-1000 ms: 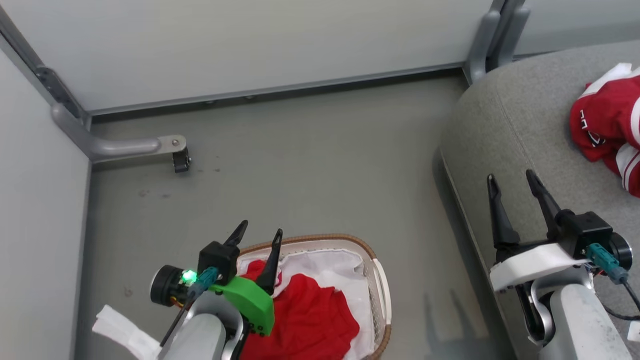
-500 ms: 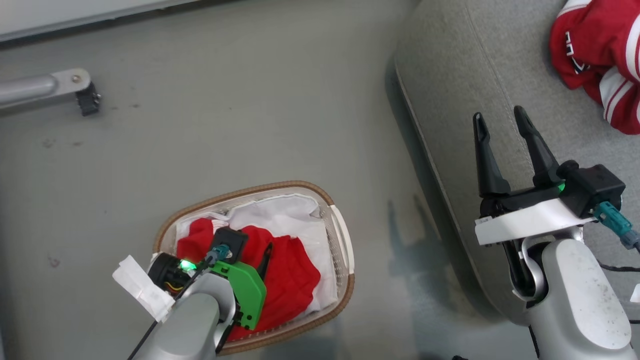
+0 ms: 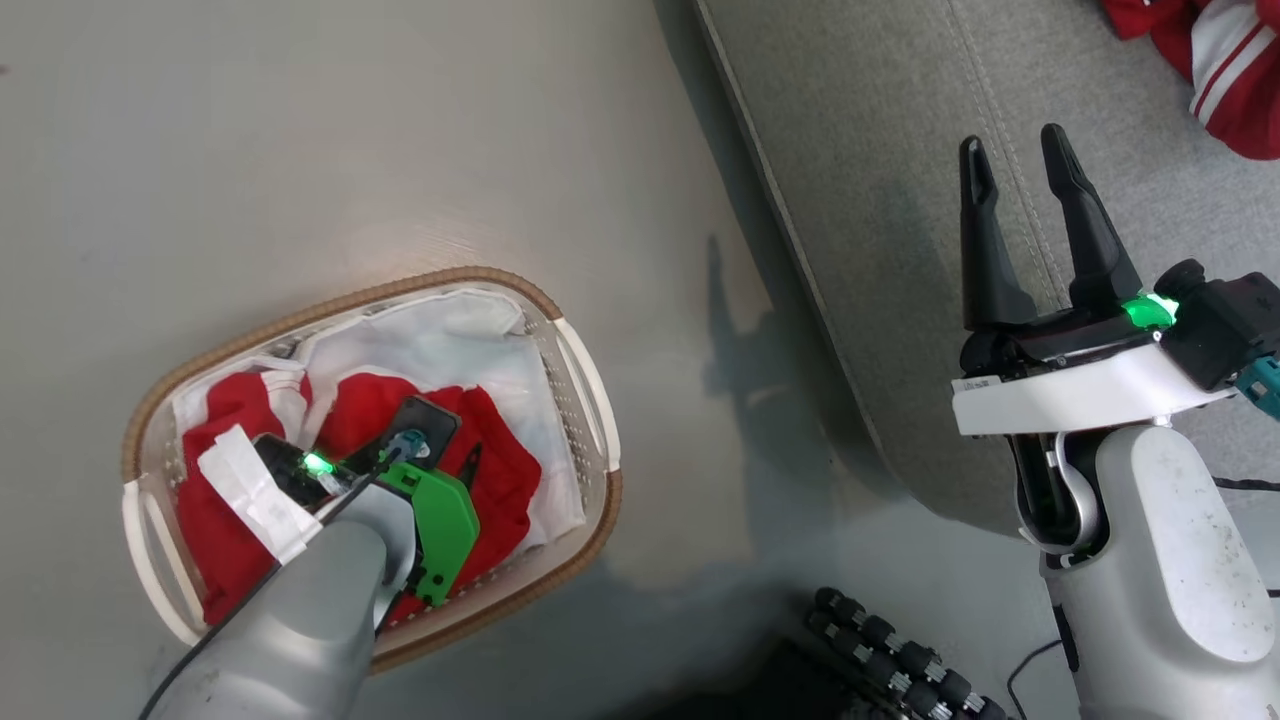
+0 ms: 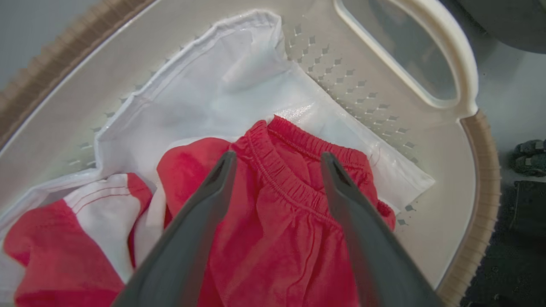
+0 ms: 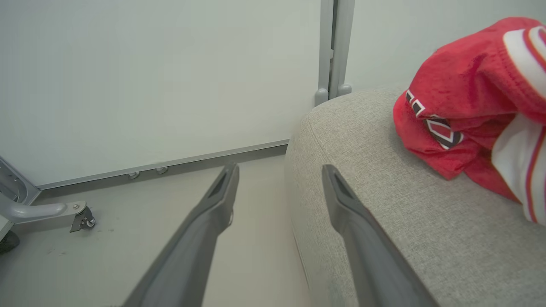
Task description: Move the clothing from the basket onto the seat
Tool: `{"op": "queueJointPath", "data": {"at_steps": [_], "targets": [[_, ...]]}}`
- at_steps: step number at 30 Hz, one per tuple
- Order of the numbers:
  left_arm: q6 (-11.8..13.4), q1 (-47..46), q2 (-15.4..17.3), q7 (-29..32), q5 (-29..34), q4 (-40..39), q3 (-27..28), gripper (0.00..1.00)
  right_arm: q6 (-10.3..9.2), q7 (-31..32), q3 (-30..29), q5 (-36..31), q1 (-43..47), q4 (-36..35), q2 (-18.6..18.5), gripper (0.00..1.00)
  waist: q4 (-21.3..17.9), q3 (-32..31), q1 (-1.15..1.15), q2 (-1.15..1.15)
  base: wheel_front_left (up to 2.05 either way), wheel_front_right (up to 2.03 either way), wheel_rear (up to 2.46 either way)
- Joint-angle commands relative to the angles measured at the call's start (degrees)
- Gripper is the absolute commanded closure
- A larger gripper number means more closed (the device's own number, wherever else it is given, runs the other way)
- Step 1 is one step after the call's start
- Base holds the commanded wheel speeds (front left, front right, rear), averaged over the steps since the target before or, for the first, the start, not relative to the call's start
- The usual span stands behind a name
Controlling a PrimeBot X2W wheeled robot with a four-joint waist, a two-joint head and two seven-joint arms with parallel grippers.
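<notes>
**Left gripper now down inside the basket, jaws wide over the red cloth**

Since a second ago the left gripper (image 4: 278,160) has dropped from above the far rim of the basket (image 3: 480,280) to deep within it. The head camera has tipped down as well, so the whole scene sits differently. The gripper's jaws stand fully apart and hold nothing. In the left wrist view its two dark fingers (image 4: 200,221) straddle the gathered elastic band of a red garment. Whether the tips press on the fabric cannot be told.

The right gripper (image 3: 1013,145) is likewise spread wide and empty. It hangs over the edge of the seat (image 3: 880,200), one finger above the grey cushion and the other above the floor (image 3: 300,150).

The basket stands on the floor, apart from the seat. Inside it lies the clothing (image 3: 235,540), crumpled red cloth with a white panel, on top of the white liner (image 3: 450,340). The liner shows bare at the far end. A further red-and-white garment (image 5: 465,85) with printed letters already lies bunched on the seat, near the right gripper but not touching it.
</notes>
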Motion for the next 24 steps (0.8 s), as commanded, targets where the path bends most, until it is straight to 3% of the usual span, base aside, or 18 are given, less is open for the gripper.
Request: {"op": "queueJointPath", "data": {"at_steps": [1, 8, 13, 17, 18, 19, 20, 21, 22, 24], "targets": [[-0.13, -1.84, 1.19, 0.12, 0.37, 0.48, -0.37, 0.0, -0.08, -0.14, 0.29, 0.75, -1.25, -0.68, 0.1, 0.0, -4.8, 7.04, -0.01, 0.0, 0.0, 0.0, 0.0], [-0.12, -5.39, 2.46, 0.96, 1.28, 3.02, -2.63, 0.0, -0.08, -0.14, 0.8, 1.66, -2.15, -1.94, 0.07, 0.0, -5.69, 10.24, -0.01, 0.0, 0.0, 0.0, 0.0], [3.17, -6.93, 2.09, 4.76, 0.83, 5.11, -2.51, 0.0, -0.08, -0.14, 1.36, 1.68, -1.58, -1.93, 0.04, 0.0, -5.54, 10.77, -0.01, 0.0, 0.0, 0.0, 0.0], [4.33, -7.14, 1.77, 6.78, 0.04, 5.83, -2.19, 0.0, -0.08, -0.14, 2.06, 1.9, -1.51, -1.84, 0.04, 0.0, -5.65, 10.76, -0.01, 0.0, 0.0, 0.0, 0.0], [4.53, -7.12, 1.69, 7.22, -0.23, 5.99, -2.05, 0.13, -0.08, -0.14, 2.17, 1.96, -1.58, -1.87, 0.03, 0.0, -5.69, 10.71, -0.01, 0.0, 0.0, 0.0, 0.0], [4.67, -7.05, 1.65, 7.61, -0.5, 6.1, -1.84, 0.5, -0.08, -0.14, 2.24, 2.02, -1.66, -1.86, 0.03, 0.0, -5.73, 10.65, -0.01, 0.0, 0.0, 0.0, 0.0], [4.76, -6.94, 1.63, 8.04, -0.8, 6.24, -1.76, 0.65, -0.08, -0.14, 2.34, 2.08, -1.81, -1.8, 0.03, 0.0, -5.77, 10.56, -0.01, 0.0, 0.0, 0.0, 0.0], [4.77, -6.83, 1.64, 8.21, -0.9, 6.29, -1.76, 0.88, -0.08, -0.14, 2.37, 2.11, -1.95, -1.74, 0.03, 0.0, -5.81, 10.48, -0.01, 0.0, 0.0, 0.0, 0.0], [4.79, -6.78, 1.7, 8.27, -1.16, 6.35, -1.74, 1.0, -0.08, -0.14, 2.41, 2.14, -2.13, -1.64, 0.03, 0.0, -5.85, 10.37, -0.01, 0.0, 0.0, 0.0, 0.0], [4.77, -6.64, 1.39, 7.53, -1.51, 6.37, -1.65, 1.0, -0.08, -0.14, 2.1, 1.85, -2.19, -1.3, 0.02, 0.0, -5.53, 9.76, -0.01, 0.0, 0.0, 0.0, 0.0]]}}
